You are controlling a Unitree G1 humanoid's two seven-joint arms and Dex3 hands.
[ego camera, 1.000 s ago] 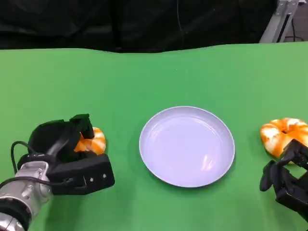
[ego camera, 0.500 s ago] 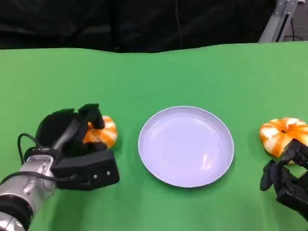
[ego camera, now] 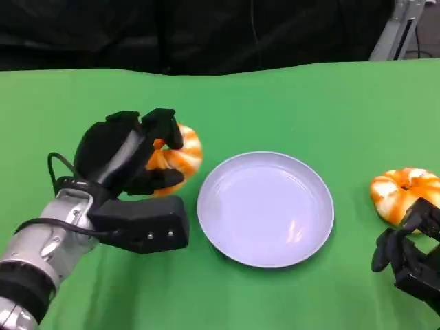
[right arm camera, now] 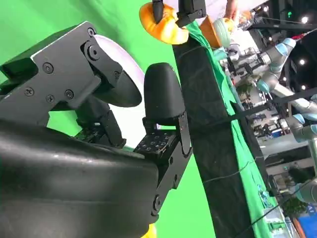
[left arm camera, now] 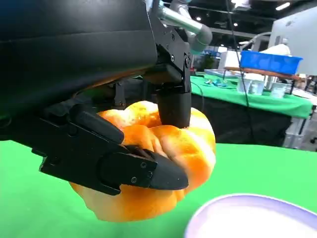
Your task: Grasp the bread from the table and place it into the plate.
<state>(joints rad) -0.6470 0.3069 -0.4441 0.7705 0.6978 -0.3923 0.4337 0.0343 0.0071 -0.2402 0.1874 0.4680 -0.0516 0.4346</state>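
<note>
right hand [ego camera: 410, 256] cut off at edge

Silver ribbed left forearm [ego camera: 38, 265] with thin black cables looping along it, black left hand [ego camera: 134, 168] with rounded glossy shell and boxy screw-studded finger segments, matching black right hand [ego camera: 409, 258] of angular plates
</note>
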